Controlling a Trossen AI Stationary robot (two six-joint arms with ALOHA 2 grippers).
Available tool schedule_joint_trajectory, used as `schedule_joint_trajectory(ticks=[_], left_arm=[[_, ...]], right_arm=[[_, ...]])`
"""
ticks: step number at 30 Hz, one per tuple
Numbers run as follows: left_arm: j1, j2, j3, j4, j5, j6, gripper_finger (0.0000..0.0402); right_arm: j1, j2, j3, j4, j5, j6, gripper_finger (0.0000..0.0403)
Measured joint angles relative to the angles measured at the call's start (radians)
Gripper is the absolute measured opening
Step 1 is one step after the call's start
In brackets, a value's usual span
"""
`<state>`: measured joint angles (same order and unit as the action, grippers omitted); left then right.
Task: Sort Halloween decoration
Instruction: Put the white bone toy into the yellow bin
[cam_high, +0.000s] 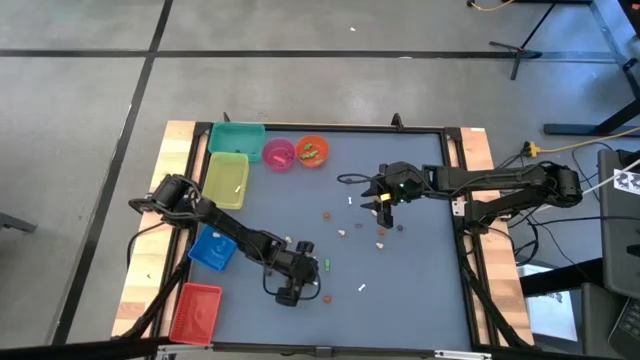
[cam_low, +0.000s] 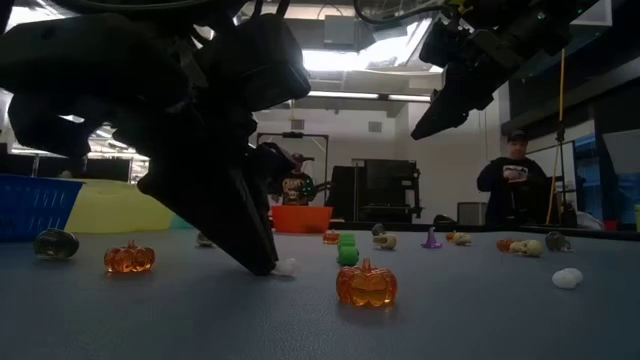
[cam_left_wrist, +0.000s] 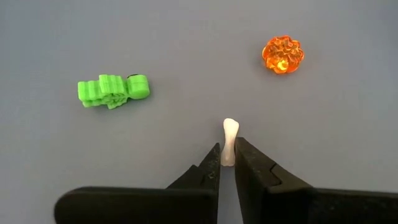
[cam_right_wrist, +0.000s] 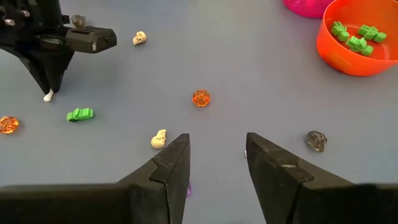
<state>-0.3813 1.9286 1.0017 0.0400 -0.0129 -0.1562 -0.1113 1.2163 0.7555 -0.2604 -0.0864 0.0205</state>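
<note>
While we looked down on the desk (cam_high: 420, 290), the bins lay along its nine o'clock edge: a teal bin (cam_high: 237, 137), a yellow bin (cam_high: 226, 179), a blue bin (cam_high: 212, 248) and a red bin (cam_high: 196, 311), with a pink bowl (cam_high: 278, 153) and an orange bowl (cam_high: 312, 151) at twelve o'clock; the orange bowl already held green pieces.

Our left arm reached in from nine o'clock, its wrist pitched steeply down so the left gripper (cam_left_wrist: 227, 157) met the desk near six o'clock. Its jaws were pinched on a small white bone (cam_left_wrist: 229, 142), which lay flat on the surface. We judged the step in hand to be picking this bone, and to do it well we would lift straight up, since the grip sat low on one end and a sideways drag could twist the piece out. A green trinket (cam_left_wrist: 112, 91) and an orange pumpkin (cam_left_wrist: 283, 54) lay near but clear of the jaws.

Our right arm stretched in from three o'clock, and the right gripper (cam_right_wrist: 216, 155) hung above the desk's middle with jaws parted and empty. Beneath it were scattered a cream skull (cam_right_wrist: 159, 139), another orange pumpkin (cam_right_wrist: 201, 98) and a dark skull (cam_right_wrist: 316, 140).
</note>
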Motion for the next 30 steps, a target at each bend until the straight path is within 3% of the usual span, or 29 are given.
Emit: schedule_joint_trajectory(ticks=[16,30], left_arm=[[0.018,-0.012,0.113,-0.053,0.004,0.009,0.0017],[0.150,-0.247,0.116,-0.339,-0.076,0.028,0.0017]], right_arm=[[0.000,0.000,0.000,-0.002,0.000,0.000,0.0156],[0.000,0.000,0.000,-0.004,0.000,-0.001,0.0156]])
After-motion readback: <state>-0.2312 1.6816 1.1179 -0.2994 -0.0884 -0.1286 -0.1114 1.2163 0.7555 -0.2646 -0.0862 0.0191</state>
